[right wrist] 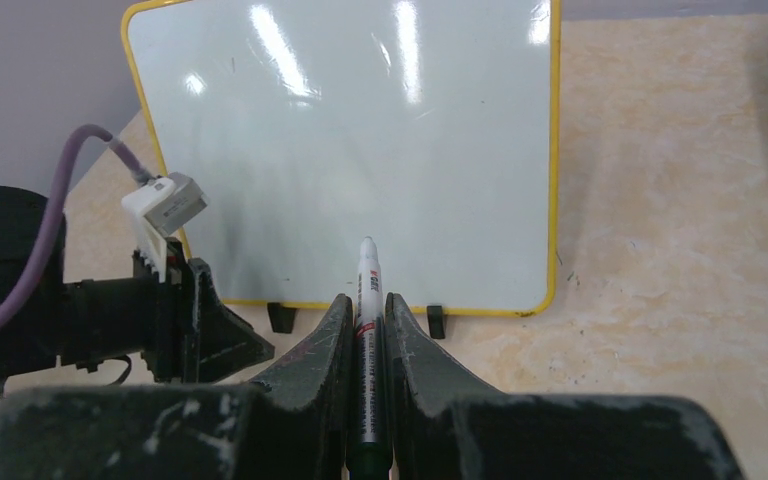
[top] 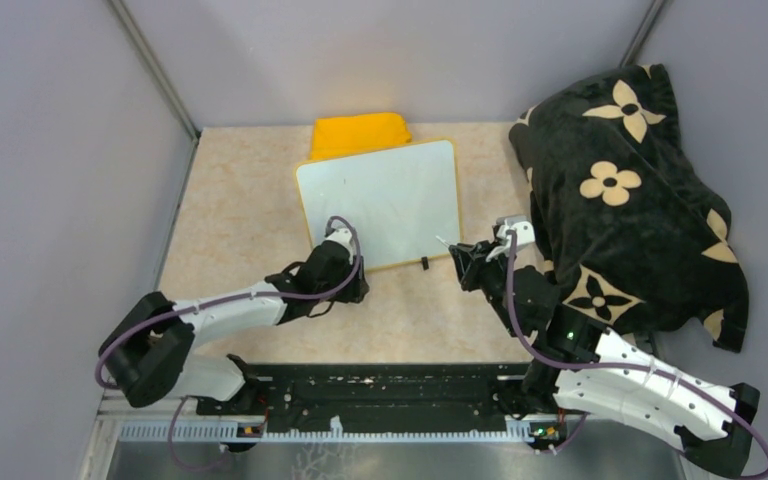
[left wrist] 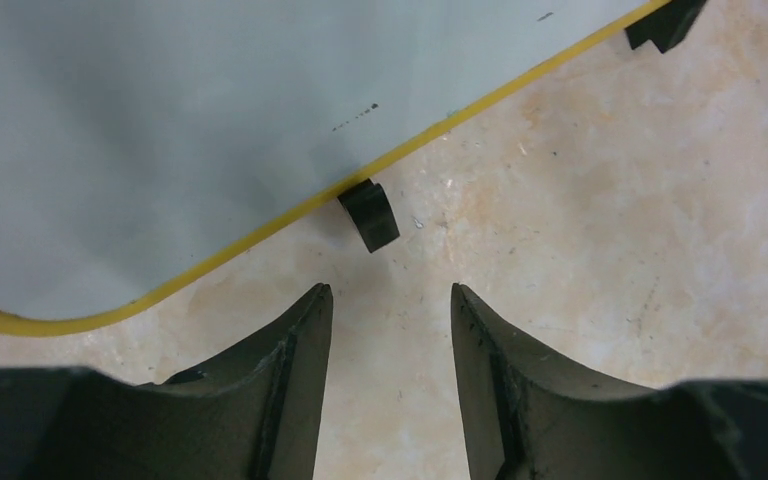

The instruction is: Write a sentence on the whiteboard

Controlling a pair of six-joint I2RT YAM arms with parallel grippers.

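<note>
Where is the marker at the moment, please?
In the right wrist view, the marker is clamped in the right gripper, its white tip pointing at the whiteboard near edge, between two black clips.

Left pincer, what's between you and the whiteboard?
Only a small black clip on the edge of the whiteboard, then bare table. The left wrist view shows it just ahead of the open left pincer.

White whiteboard [top: 380, 200], yellow-rimmed, black clips [left wrist: 368, 215]; orange-yellow cloth [top: 360, 132]; black blanket [top: 660, 250] patterned with cream flowers; beige mottled table [top: 230, 230]; white-and-black marker [right wrist: 368, 290].
</note>
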